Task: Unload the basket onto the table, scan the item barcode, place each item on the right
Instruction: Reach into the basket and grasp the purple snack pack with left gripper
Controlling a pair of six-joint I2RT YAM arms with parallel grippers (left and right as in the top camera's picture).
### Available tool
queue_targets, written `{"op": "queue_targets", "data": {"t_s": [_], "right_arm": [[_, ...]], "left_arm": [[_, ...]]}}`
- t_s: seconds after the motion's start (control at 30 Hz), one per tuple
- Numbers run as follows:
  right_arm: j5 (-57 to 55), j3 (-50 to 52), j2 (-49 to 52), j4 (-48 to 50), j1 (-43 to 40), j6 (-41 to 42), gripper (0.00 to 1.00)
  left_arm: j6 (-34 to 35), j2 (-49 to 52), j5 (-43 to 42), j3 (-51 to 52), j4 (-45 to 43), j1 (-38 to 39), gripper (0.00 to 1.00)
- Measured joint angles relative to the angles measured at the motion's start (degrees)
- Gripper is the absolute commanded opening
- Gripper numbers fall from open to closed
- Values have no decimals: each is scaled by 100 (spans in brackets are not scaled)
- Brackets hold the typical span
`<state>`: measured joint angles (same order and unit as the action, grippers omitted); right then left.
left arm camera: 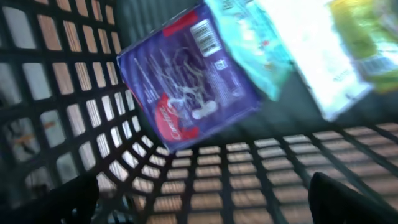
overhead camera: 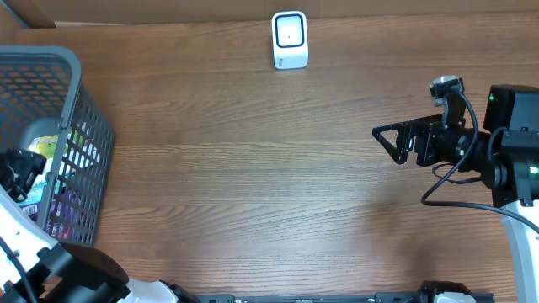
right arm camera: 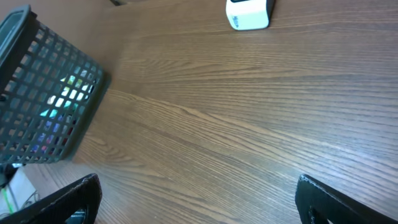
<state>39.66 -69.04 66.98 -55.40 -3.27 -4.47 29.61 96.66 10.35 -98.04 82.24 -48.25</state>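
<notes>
The left gripper [left arm camera: 199, 208] is open: its two dark fingers [left arm camera: 348, 199] stand wide apart at the bottom corners of the left wrist view, with nothing between them. It hangs inside the basket [overhead camera: 84, 126], over the basket's solid floor, and touches none of the contents. Just beyond it, a purple packet [left arm camera: 186, 81] leans tilted against the basket's side wall, printed face toward the camera, with a white barcode [left arm camera: 205, 34] near its upper corner. Beside it, deeper in the basket, a pale teal packet [left arm camera: 261, 43], a white packet [left arm camera: 317, 56] and a yellow-green packet [left arm camera: 367, 37] overlap one another; the picture is blurred, so their print cannot be read. In the overhead view the basket sits at the left edge of the wooden table [overhead camera: 253, 168], with coloured packets showing through its grey mesh. The right gripper [overhead camera: 379, 133] is also open and empty, its fingers spread at the bottom corners of the right wrist view. It hovers above bare wood well apart from the basket, on the opposite side of the table, pointing toward the basket. The white scanner [overhead camera: 290, 39] stands upright at the table's far edge, well away from the basket and from both grippers.
</notes>
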Motion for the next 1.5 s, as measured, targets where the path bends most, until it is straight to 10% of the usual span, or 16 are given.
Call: {"op": "queue_targets", "data": {"t_s": [0.97, 1.37, 1.43, 1.5], "right_arm": [[-155, 0, 48, -83, 0, -2, 100], [-155, 0, 55, -85, -2, -2, 100], [-155, 0, 52, -85, 0, -2, 100], [-155, 0, 55, -81, 0, -2, 100]], "left_arm": [[-2660, 2, -1204, 3049, -3842, -166, 75], [-3095, 0, -487, 3362, -3965, -166, 33], [-3097, 0, -459, 3362, -3967, -166, 9], [-3128, -2, -422, 3362, -3982, -166, 4]]}}
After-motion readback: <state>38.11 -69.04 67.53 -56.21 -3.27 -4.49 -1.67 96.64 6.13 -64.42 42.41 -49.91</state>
